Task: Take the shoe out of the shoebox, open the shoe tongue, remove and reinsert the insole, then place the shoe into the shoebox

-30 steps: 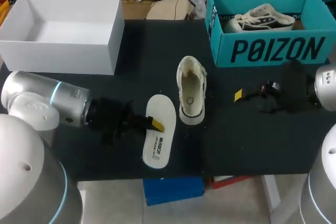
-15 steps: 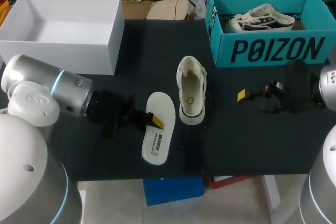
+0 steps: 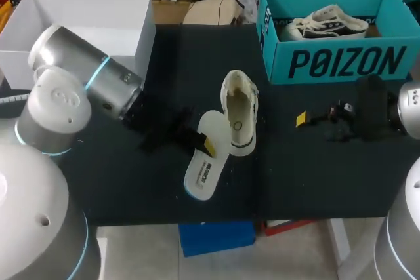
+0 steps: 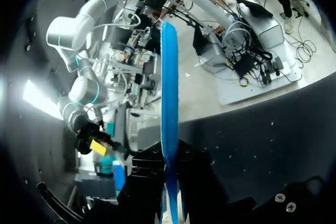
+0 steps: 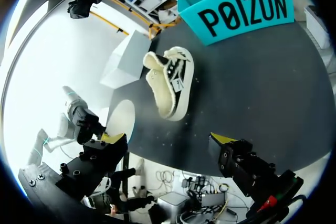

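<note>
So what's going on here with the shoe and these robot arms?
The left gripper is clamped on the white insole, holding it tilted right next to the shoe on the black table. The right gripper hangs open off to the side, holding nothing. A second shoe sits in the teal shoebox at the back.

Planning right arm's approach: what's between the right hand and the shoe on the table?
Nothing but bare black table between the right hand and the shoe; shown in head and right wrist views. Left hand holds the insole.
</note>
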Controlling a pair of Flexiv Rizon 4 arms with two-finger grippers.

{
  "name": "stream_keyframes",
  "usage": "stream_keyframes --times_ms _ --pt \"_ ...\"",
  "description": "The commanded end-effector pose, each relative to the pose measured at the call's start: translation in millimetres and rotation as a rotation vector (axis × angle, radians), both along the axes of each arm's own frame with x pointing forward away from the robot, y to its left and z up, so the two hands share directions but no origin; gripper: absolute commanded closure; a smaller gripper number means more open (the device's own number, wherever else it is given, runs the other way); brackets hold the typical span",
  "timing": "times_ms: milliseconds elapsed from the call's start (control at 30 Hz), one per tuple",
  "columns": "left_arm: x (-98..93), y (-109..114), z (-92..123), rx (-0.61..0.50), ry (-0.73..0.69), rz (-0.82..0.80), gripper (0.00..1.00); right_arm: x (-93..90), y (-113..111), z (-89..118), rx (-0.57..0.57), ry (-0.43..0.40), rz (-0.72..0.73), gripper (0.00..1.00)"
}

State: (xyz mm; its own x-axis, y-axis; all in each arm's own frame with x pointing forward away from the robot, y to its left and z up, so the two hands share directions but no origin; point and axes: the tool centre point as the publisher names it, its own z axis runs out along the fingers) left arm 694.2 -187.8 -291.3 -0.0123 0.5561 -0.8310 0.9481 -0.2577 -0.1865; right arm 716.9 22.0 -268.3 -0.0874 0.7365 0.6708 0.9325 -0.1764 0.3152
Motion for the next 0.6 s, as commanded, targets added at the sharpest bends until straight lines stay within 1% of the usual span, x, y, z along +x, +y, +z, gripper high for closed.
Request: stream_keyframes --times_ms 33,133,300,467,600 --pt "23.1 -19.0 -5.5 0.174 0.062 -0.144 1.0 -0.3 0.0 0.6 0.0 0.001 0.0 0.0" --pt "25.9 -22.5 -10.3 0.172 0.065 -0.142 1.0 -0.3 0.0 0.6 0.0 0.001 0.0 0.0" --pt "26.8 -26.1 -22.1 0.126 0.113 -0.11 1.0 -0.3 0.0 0.6 0.0 0.001 0.0 0.0" --pt "24.1 -28.5 -33.1 0.115 0.134 -0.081 1.0 -0.3 0.0 0.6 0.0 0.001 0.0 0.0" --pt "26.8 -29.4 -41.3 0.12 0.14 -0.067 1.0 -0.3 0.0 0.6 0.0 0.001 0.0 0.0"
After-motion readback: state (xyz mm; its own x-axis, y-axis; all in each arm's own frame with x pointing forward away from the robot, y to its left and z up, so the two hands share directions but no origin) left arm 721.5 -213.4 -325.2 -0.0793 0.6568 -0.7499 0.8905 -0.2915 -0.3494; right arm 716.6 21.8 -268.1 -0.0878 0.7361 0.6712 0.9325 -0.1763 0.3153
